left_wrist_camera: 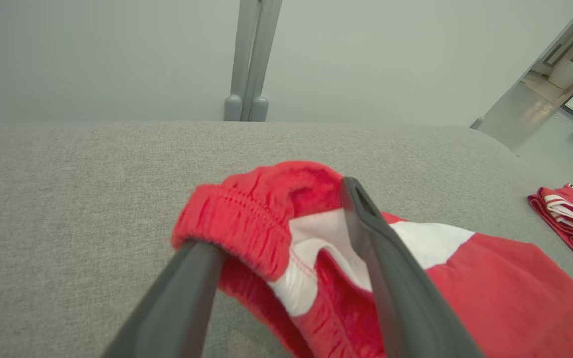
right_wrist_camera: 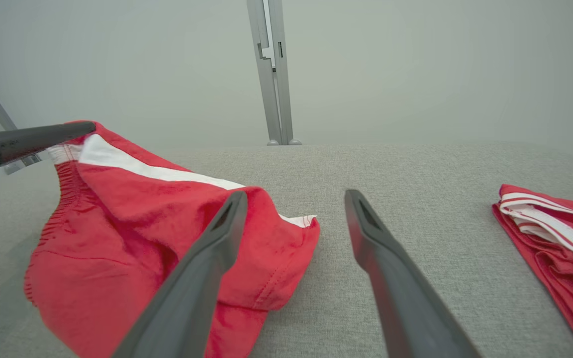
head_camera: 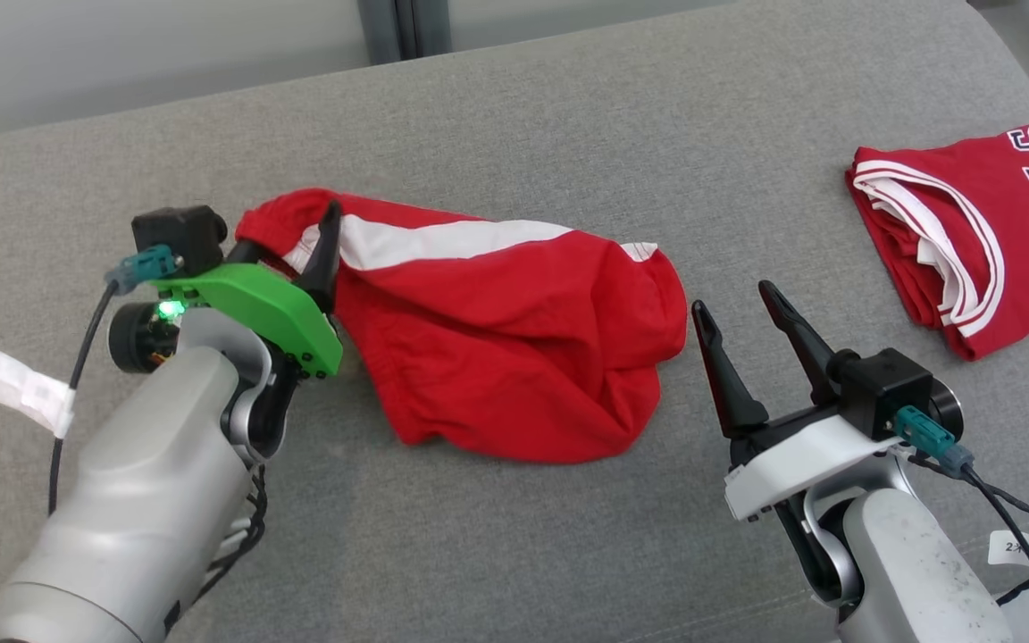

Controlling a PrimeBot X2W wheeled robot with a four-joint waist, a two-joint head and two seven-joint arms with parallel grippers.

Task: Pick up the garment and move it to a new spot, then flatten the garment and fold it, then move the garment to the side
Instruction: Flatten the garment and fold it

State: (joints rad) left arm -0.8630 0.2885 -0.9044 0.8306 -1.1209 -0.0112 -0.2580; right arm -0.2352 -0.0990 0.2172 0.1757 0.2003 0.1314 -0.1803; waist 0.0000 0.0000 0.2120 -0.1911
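Grey fabric counter (head_camera: 514, 134): red shorts (head_camera: 514, 348) crumpled centre-left. Left gripper (left_wrist_camera: 276, 216) spread wide, waistband loose between fingers. Right gripper (head_camera: 733, 299) wide, empty, just beside shorts' right edge. Cloth likely light, limp; grab thick elastic waistband corners.

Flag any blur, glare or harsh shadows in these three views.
Head view: even, diffuse light, sharp, only a soft shadow under the red shorts, no glare. Left wrist view: the left gripper and the waistband look soft, slightly smeared. Right wrist view: the right gripper blurs toward the bottom edge; the shorts are crisp.
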